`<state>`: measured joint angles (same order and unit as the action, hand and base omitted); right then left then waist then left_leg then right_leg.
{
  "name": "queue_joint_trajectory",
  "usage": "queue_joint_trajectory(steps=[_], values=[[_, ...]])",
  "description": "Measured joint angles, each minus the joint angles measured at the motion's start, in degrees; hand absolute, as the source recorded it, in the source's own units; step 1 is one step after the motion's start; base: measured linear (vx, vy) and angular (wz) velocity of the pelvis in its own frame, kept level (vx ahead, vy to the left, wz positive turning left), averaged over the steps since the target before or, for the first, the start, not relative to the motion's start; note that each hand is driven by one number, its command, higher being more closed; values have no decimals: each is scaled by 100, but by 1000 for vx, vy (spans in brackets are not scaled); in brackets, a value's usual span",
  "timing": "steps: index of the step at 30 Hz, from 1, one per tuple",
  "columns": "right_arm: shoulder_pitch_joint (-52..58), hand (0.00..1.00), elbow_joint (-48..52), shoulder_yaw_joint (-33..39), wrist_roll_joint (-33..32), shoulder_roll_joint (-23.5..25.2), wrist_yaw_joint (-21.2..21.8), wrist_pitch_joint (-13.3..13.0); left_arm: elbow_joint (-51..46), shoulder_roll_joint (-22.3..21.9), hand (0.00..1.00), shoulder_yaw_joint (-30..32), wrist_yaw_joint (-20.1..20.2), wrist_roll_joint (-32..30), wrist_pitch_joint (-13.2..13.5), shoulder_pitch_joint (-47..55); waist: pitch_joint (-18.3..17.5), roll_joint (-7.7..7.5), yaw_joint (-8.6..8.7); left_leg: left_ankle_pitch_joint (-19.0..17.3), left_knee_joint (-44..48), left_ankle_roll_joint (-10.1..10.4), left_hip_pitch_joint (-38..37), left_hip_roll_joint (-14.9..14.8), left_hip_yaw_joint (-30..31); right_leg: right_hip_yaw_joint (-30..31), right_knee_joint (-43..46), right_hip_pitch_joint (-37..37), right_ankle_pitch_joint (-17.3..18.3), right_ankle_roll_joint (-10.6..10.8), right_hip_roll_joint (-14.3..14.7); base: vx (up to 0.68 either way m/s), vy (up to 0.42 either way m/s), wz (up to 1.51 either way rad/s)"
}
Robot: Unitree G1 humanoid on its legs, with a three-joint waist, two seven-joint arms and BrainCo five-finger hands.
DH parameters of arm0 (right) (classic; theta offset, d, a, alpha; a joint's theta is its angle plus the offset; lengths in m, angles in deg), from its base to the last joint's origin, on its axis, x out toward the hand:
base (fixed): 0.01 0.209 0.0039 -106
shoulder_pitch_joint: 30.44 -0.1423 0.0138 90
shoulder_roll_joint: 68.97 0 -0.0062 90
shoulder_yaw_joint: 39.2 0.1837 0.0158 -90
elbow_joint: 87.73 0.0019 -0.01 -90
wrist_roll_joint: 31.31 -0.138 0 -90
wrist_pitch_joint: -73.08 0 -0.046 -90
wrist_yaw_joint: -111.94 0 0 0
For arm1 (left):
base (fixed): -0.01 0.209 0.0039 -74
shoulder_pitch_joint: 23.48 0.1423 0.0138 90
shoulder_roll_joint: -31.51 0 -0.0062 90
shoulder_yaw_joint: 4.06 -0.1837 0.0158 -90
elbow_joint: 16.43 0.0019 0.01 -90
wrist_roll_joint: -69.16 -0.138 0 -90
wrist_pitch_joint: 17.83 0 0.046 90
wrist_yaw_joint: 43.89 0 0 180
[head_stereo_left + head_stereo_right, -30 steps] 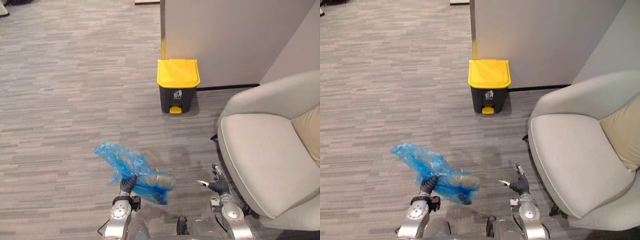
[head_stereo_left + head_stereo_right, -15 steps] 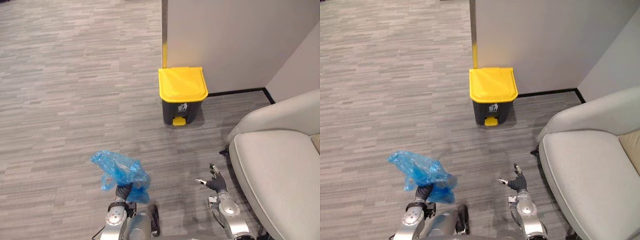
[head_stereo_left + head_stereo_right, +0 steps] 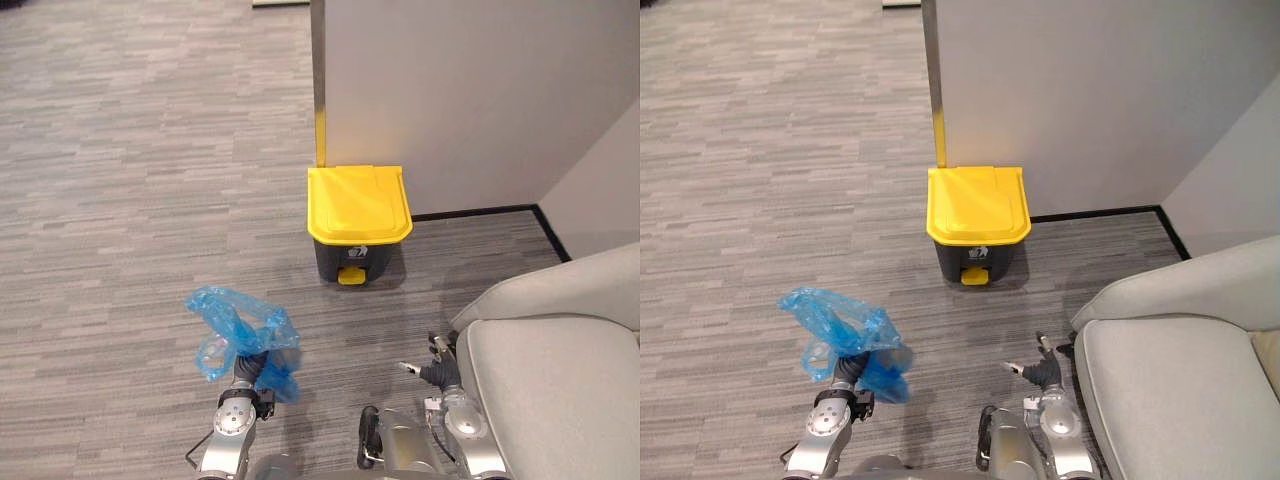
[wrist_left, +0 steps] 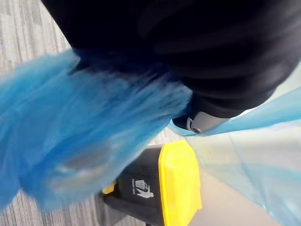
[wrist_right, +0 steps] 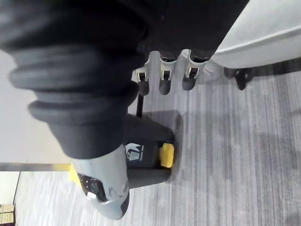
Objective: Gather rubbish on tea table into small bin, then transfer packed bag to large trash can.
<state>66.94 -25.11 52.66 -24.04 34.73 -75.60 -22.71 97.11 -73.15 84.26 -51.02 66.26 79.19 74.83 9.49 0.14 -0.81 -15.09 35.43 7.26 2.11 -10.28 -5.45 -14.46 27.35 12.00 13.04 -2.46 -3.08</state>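
Observation:
My left hand (image 3: 250,368) is shut on a crumpled blue plastic bag (image 3: 232,328), held above the carpet at the lower left; the bag (image 4: 80,141) also bulges past that hand in the left wrist view. A dark trash can with a closed yellow lid (image 3: 358,202) and a yellow pedal stands ahead against the grey wall, to the right of the bag. My right hand (image 3: 438,368) hangs at the lower right with relaxed fingers (image 5: 162,75) and holds nothing. The can (image 4: 155,188) and can (image 5: 150,157) show in both wrist views.
A light grey armchair (image 3: 560,370) fills the lower right, close beside my right hand. A grey partition wall (image 3: 470,90) rises behind the can, its corner post (image 3: 318,90) just left of the lid. Grey striped carpet (image 3: 120,180) spreads to the left.
The camera has moved forward: the can lies lower and larger in view and the armchair has slid off to the right. The bag stays in my left hand, hanging a little differently.

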Motion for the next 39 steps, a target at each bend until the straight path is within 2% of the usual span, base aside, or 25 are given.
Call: queue_joint_trajectory(steps=[1, 2, 4, 6, 7, 8, 9, 10, 13, 16, 17, 18, 19, 21, 22, 23, 24, 26, 27, 28, 29, 30, 31, 33, 39], values=[[68, 0, 133, -42, -15, 28, -2, -4, -34, -63, 100, -1, 54, 0, 3, 53, 5, 5, -44, 242, 997, 75, 404, -184, 30, -19, -300, -397, 19, -36, 65, 370, -175, 22], [83, 0, 264, -80, -56, 26, -3, -32, -79, -115, 100, -3, 77, 1, 11, 117, 6, 32, -88, 226, 1651, 59, 695, -329, -73, -19, -542, -692, 28, -52, 132, 340, -94, -3], [83, 0, 415, -68, -117, 73, -5, -54, -124, -145, 100, -5, 87, 2, 12, 173, 1, 2, -153, 100, 1863, -153, 1147, -499, -450, 41, -866, -1019, 30, -53, 145, 273, -4, -15], [43, 0, 409, -63, -149, 79, -10, -46, -158, -122, 100, 5, 83, 3, 15, 178, -26, 11, -208, -35, 1116, -387, 1388, -488, -707, 121, -1099, -1209, 19, -32, 101, 217, 88, -20], [62, 0, 406, -61, -220, 79, -12, -43, -170, -115, 100, 7, 81, 3, 16, 182, 4, -44, -219, -34, 531, -423, 1438, -444, -818, 162, -1194, -1295, 16, 44, 57, 228, 146, -18], [71, 0, 403, -58, -232, 78, -19, -42, -174, -114, 100, 7, 79, 4, 19, 179, -10, -20, -237, -11, 123, -417, 1446, -402, -884, 191, -1222, -1327, 30, 123, 14, 236, 193, -12], [113, 0, 382, 5, -243, 57, -34, -42, -164, -132, 100, -4, 81, 4, 22, 176, -34, 20, -250, 391, -924, -439, 1407, -245, -879, 227, -1234, -1399, 74, 279, -33, 266, 229, -20], [76, 0, 231, 59, -245, 26, -53, -33, -104, -114, 100, 16, 75, 6, 34, 151, -55, 36, -311, 1143, -1325, -479, 1270, -146, -834, 356, -1238, -1444, 143, 428, -45, 286, 208, -12], [67, 0, 60, 47, -251, 150, -115, -5, 154, 60, 100, 3, 64, 6, 27, 27, -123, -308, -317, 1129, -1528, -662, 1170, 250, -926, 592, -1658, -1561, 34, 621, -334, 277, 162, 13], [-169, 0, -118, 51, -240, 174, -111, -11, 219, 159, 100, 12, 53, 5, -11, 65, -131, -342, -317, 1045, -1525, -739, 1084, 387, -1068, 790, -1619, -1554, -1, 686, -494, 169, 125, -15], [-246, 0, -200, 52, -228, 167, -110, -22, 323, 216, 100, 16, 50, 5, -11, 80, -124, -297, -332, 901, -1612, -731, 929, 444, -1137, 916, -1378, -1484, 22, 726, -534, 95, 107, -51], [-368, 0, -401, 44, -218, 183, -106, -26, 416, 257, 100, 9, 38, 5, -19, 117, -122, -286, -321, 747, -1809, -707, 736, 470, -1247, 1084, -677, -1207, 101, 855, -609, 72, 84, -51], [-369, 0, -440, 43, -213, 190, -106, -26, 429, 290, 100, 5, 39, 5, -20, 133, -124, -288, -312, 736, -1896, -699, 648, 502, -1285, 1132, -336, -1047, 115, 880, -656, 52, 69, -35], [-215, 0, -540, 41, -205, 175, -105, -5, 424, 342, 100, -47, 41, 5, -16, 174, -117, -320, -211, 736, -2318, -709, 173, 754, -1281, 1164, 1239, -412, -177, 1048, -935, 89, 87, -3], [-172, 0, -558, 43, -206, 175, -105, 4, 423, 335, 100, -50, 40, 5, -16, 187, -119, -307, -150, 726, -2346, -725, 112, 753, -1250, 1173, 1436, -330, -147, 1006, -930, 133, 73, 18], [-76, 0, -555, -9, -203, 196, -93, 7, 421, 370, 100, -41, 35, 6, -14, 178, -165, -247, -69, 699, -2357, -760, 96, 739, -1154, 1192, 1531, -134, 74, 871, -882, 160, 16, 25], [-92, 0, -550, -33, -201, 202, -89, 8, 416, 405, 100, -35, 7, 7, -14, 145, -199, -302, -22, 696, -2359, -772, 91, 728, -1117, 1190, 1519, 21, 237, 826, -844, 200, -44, 30], [-132, 0, -550, -3, -203, 168, -94, 6, 455, 402, 100, -17, -62, 9, -15, 55, -176, -275, 10, 735, -2309, -716, 48, 606, -1049, 1117, 1181, 346, 428, 743, -629, 191, -111, 24], [-121, 0, -557, 4, -204, 145, -100, 6, 509, 403, 100, 4, -64, 10, -11, 0, -188, -294, 17, 729, -2267, -684, -7, 535, -995, 1106, 522, 396, 323, 694, -467, 228, -139, 35], [-110, 0, -561, 1, -207, 170, -105, -2, 555, 497, 100, 6, -60, 12, 2, -7, -252, -509, 3, 657, -2225, -548, -67, 700, -866, 1172, -399, 406, -684, 534, -403, 243, -133, 41], [-127, 0, -632, 20, -208, 116, -106, -10, 687, 461, 100, 20, -63, 14, -13, -66, -242, -434, 20, 622, -2215, -497, -115, 636, -790, 1113, -327, 304, -637, 529, -384, 248, -117, 32], [-157, 0, -704, 19, -208, 61, -108, -9, 773, 361, 100, 5, -54, 12, -34, -46, -290, -236, 8, 633, -2247, -473, -144, 485, -726, 1019, -484, 165, -705, 436, -292, 230, -103, 12], [-174, 0, -712, 44, -209, -37, -108, -10, 772, 225, 100, 11, -47, 9, -17, -20, -311, -130, -24, 632, -2365, -464, -202, 414, -723, 998, -679, 77, -705, 436, -192, 204, -100, 1], [-224, 0, -721, 64, -208, -67, -106, -10, 772, 79, 100, 3, -33, 4, -11, -37, -313, -37, 5, 694, -2567, -368, -264, 345, -717, 954, -882, -2, -744, 386, -94, 116, -85, -5], [-156, 0, -907, 205, -220, -60, -106, -10, 893, 44, 100, 1, 78, 4, 74, -83, -342, -9, 21, 764, -2886, -269, -487, 251, -718, 968, -1728, -472, -1123, 419, 98, 28, -18, -5]])
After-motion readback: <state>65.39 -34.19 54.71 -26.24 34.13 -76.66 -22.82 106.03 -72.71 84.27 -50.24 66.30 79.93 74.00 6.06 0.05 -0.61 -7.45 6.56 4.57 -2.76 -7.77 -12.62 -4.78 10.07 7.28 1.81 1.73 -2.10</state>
